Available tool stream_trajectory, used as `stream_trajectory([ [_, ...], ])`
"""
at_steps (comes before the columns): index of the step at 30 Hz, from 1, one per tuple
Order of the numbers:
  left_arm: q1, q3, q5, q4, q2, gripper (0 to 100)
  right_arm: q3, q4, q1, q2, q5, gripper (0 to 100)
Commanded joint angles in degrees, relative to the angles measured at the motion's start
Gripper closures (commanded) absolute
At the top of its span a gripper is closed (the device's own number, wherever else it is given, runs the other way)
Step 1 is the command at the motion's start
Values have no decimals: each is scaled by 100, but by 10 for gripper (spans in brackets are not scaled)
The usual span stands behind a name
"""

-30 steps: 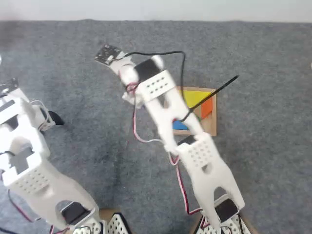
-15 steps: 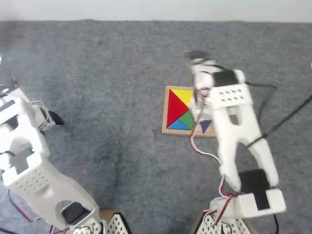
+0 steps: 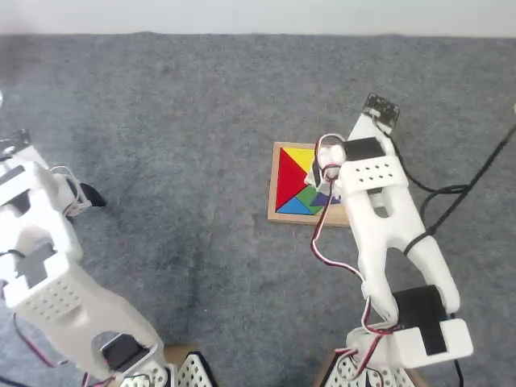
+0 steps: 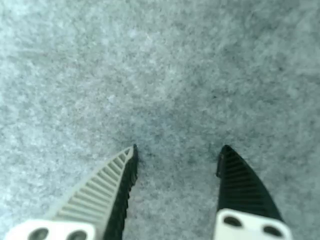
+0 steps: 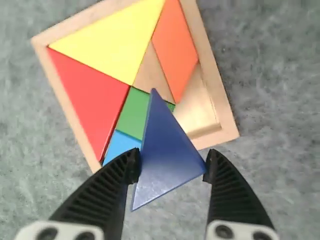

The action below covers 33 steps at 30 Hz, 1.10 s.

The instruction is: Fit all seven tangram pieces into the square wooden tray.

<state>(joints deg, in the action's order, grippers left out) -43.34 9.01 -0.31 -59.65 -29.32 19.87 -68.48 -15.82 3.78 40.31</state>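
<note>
Left gripper [image 4: 177, 152] unchanged, jaws wide over bare carpet [image 4: 150, 60]; right gripper [image 5: 170, 159], clamped on the dark blue triangle [image 5: 165, 140], has swung across over the tray's [image 3: 272, 187] right half, triangle tip overlapping the green piece [image 5: 132, 112].

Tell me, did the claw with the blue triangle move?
Yes. The right claw swung across the wooden tray from its left side to its right, and now holds the blue triangle over it.

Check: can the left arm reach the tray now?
Probably not: left pincer sits open over bare carpet far off, and the right pincer, holding the dark blue triangle, hangs over the tray.
</note>
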Motion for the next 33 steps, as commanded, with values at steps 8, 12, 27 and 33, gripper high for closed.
stream_trajectory([
  [8,-176,92,-35,308,-220,746,835,1182,189,330,519,840],
  [12,-176,92,-35,299,-220,746,1020,1552,207,330,510,840],
  [27,-176,92,-35,299,-220,746,993,1640,198,-180,229,794],
  [33,-176,92,-35,308,-220,746,993,1631,198,-171,229,776],
])
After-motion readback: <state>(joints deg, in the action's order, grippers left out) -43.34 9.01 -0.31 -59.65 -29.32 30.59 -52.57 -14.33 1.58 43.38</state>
